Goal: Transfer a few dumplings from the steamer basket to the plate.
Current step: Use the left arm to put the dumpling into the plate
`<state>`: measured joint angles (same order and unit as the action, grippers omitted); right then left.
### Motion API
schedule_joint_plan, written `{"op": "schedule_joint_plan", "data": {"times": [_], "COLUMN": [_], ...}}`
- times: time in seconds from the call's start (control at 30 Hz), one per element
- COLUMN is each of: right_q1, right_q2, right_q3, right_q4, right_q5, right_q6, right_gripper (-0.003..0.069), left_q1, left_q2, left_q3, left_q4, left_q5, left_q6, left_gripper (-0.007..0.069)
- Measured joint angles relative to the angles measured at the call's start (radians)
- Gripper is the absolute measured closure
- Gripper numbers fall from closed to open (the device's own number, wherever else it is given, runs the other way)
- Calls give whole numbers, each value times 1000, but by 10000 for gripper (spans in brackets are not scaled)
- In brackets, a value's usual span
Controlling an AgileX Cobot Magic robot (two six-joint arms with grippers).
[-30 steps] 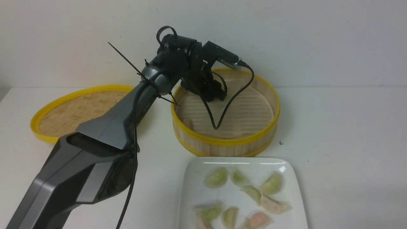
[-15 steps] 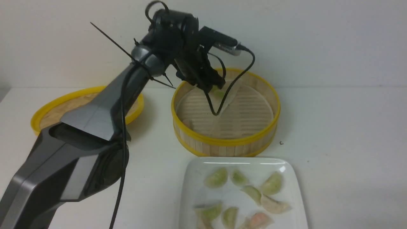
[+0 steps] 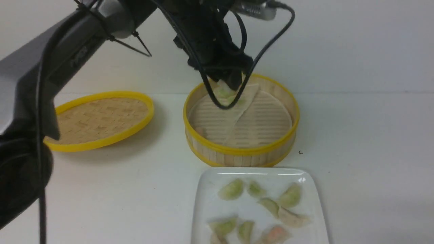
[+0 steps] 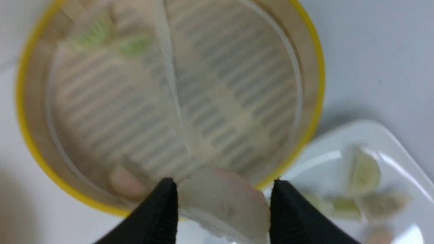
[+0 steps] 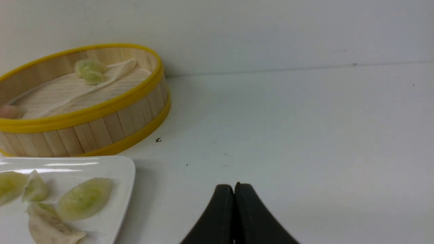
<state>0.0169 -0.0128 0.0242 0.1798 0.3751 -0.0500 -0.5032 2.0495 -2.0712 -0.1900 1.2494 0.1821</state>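
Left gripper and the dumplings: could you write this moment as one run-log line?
left gripper: shut on held dumpling, above steamer basket | right gripper: shut, empty | plate: plated dumplings present | stage: transfer pending

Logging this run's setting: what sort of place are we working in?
Probably a lab test bench, not a kitchen: plain white tabletop, blank wall, with a steamer basket, its lid and a plate of dumplings.

One steamer basket point(image 3: 241, 150), one plate point(image 3: 203, 203), one lid point(image 3: 98, 118), roughly a dozen dumplings point(image 3: 231, 189).
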Motion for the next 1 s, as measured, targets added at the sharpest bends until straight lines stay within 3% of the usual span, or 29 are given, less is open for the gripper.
{"op": "schedule_joint_plan", "data": {"times": [0.1,0.23,0.5,0.73,1.0], "right_q1": [0,0,0,0,0], "right_q2": [0,0,0,0,0], "right_q3": [0,0,0,0,0], "right_q4": [0,0,0,0,0], "right_q5": [0,0,0,0,0], "right_q6": [0,0,0,0,0], "right_gripper": [674,674,674,674,674], "left_q1": [-63,-126,-186,-172,-13], "left_q2": [-76,-64,25,28,57], "left_q3": [252,399,441,339,8], "left_q4": [-20,-35,-41,-10,10], "left_q5": [0,-4,-98,-121,-112], "left_q6": [22,67,92,55,-54], "left_gripper": [314,314,312,159,174]}}
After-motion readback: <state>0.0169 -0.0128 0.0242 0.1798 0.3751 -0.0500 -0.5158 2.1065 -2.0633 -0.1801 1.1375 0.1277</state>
